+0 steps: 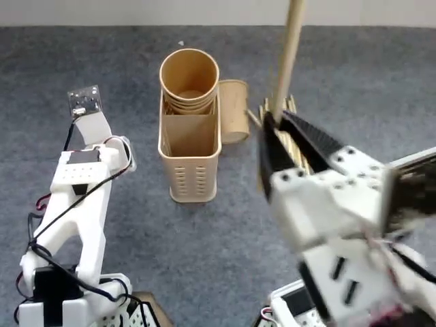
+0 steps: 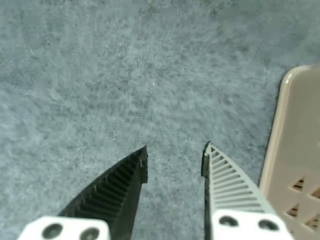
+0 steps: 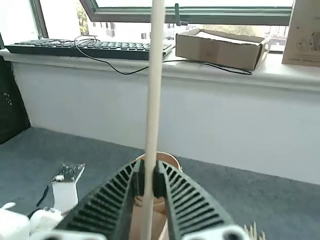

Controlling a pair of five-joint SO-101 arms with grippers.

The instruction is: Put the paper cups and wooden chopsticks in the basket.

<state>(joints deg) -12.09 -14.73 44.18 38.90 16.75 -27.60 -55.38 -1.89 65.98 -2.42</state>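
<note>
- Presently in hand: one long, pale, round wooden chopstick (image 3: 156, 75). It stands upright, pinched near its lower end between the ridged jaws of the right gripper (image 3: 148, 172), raised above the table near the basket.
- Handling, by judgement: light, stiff and smooth. It is likely to pivot or slip when clamped so near one end, and a hold closer to mid-length would steady it.
- Chopstick bundle (image 1: 294, 107): loose pale wooden sticks lying on the carpet beneath the right gripper. They look thin and low, best taken singly from the top.
- Nested paper cups (image 1: 204, 75): a brown stack seated in the basket's far compartment.
- Single brown paper cup (image 1: 235, 112): on its side, against or just beside the basket wall toward the right arm; contact cannot be told. It is probably light and easily crushed, so a gentle hold at the rim would suit.
- Tall beige plastic basket (image 1: 194, 177): perforated walls, two compartments.
- Left gripper (image 2: 175, 155): jaws apart, carrying nothing, over the carpet beside the basket.
- Grey-blue carpet (image 1: 136, 61): covers the table.
</note>
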